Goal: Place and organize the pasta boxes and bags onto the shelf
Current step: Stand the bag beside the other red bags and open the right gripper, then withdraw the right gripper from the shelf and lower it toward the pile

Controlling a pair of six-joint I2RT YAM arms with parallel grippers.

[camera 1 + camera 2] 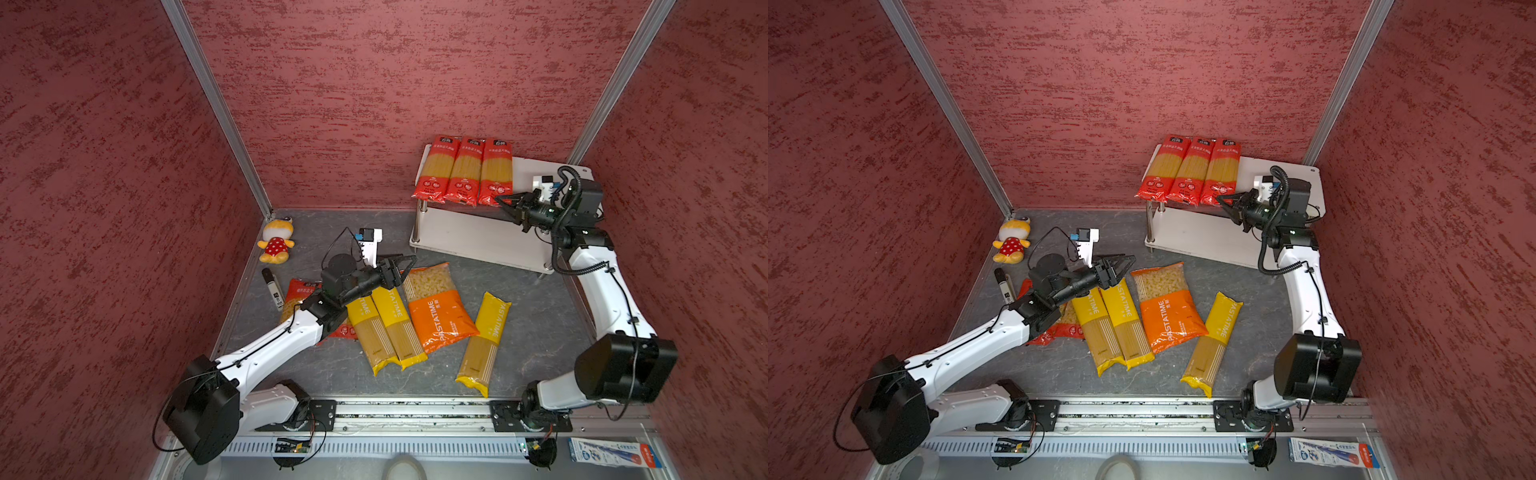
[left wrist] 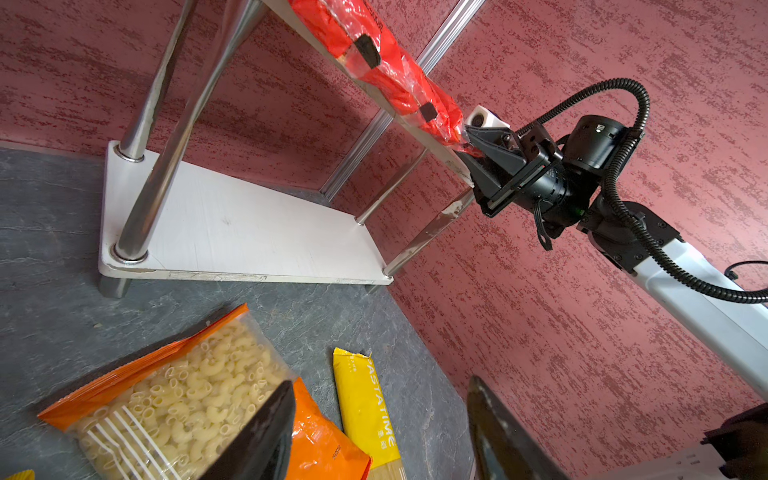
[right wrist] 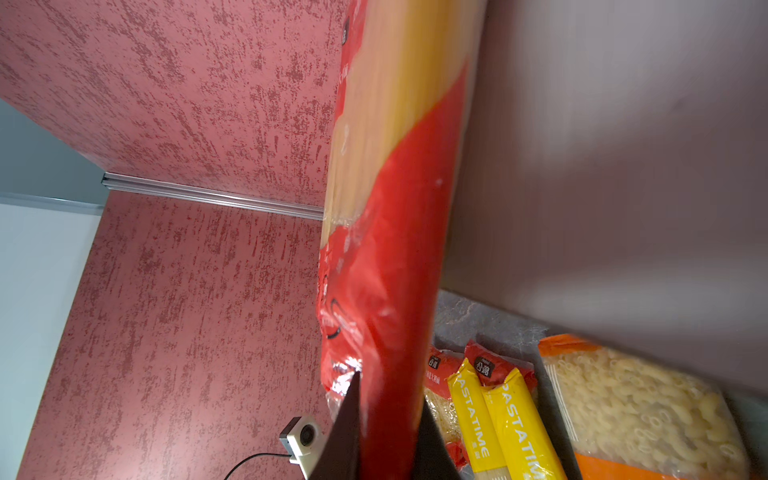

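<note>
Three red spaghetti bags (image 1: 465,170) lie side by side on the left half of the top tier of the shelf (image 1: 536,168), near ends overhanging the front edge. Right gripper (image 1: 503,202) is pinched tight on the crimped near end of the rightmost red bag (image 1: 496,166); the right wrist view shows the bag squeezed between both fingers. Left gripper (image 1: 408,270) hangs with jaws apart, empty, over the far end of the yellow pair.

On the grey table (image 1: 540,316): two yellow PASTATIME bags (image 1: 386,328) touching, a third yellow bag (image 1: 484,340) apart to the right, the wide orange macaroni bag (image 1: 438,309) between them. Short red curly bags (image 1: 297,291) are mostly hidden under the left arm (image 1: 282,336). Lower tier holds nothing.

Handling guess: long bags are likely stiff lengthwise, brittle if bent, film slick. The end crimp suits sliding or nudging only; lifting wants a grip across the middle. Orange bag looks floppy, contents shift, so pinch the flat seal. None look heavy.
</note>
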